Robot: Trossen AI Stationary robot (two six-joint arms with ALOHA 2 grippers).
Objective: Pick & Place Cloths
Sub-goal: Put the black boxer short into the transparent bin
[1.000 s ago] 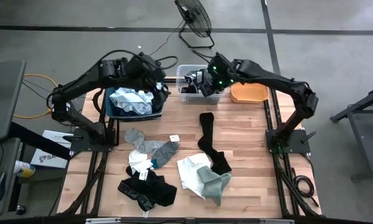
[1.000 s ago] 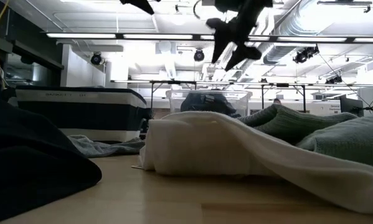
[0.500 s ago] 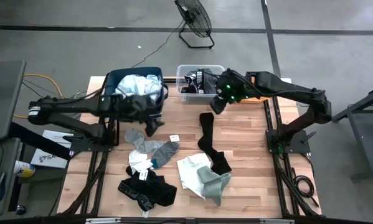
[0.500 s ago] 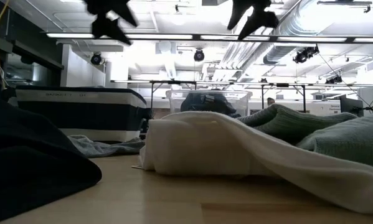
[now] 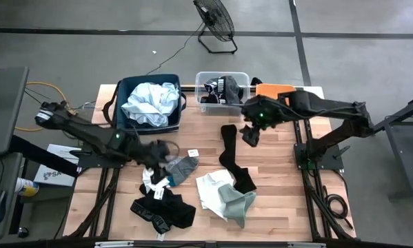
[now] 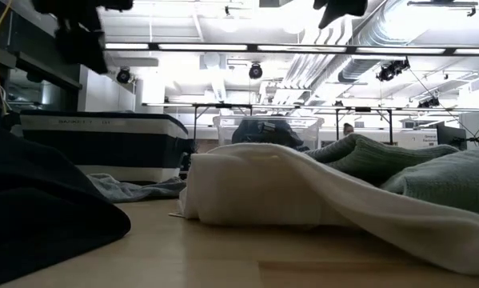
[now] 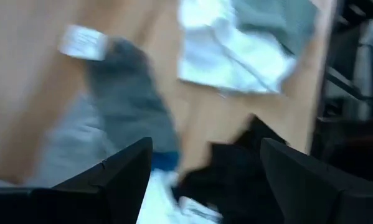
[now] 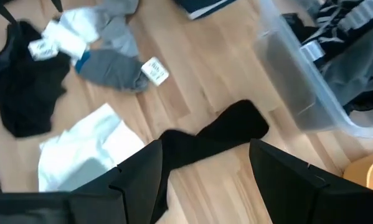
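Roughly halfway: pale blue shirt (image 5: 149,101) already in the navy bin (image 5: 123,86), but black sock (image 5: 232,157) below the spread, empty right gripper (image 5: 250,135) and grey socks (image 5: 170,165) under the spread, empty left gripper (image 5: 158,151) yet to go.

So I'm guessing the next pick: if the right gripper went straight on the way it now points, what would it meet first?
Most likely the long black sock: the right gripper, jaws open and empty, points down at it. How high it hovers is unclear.
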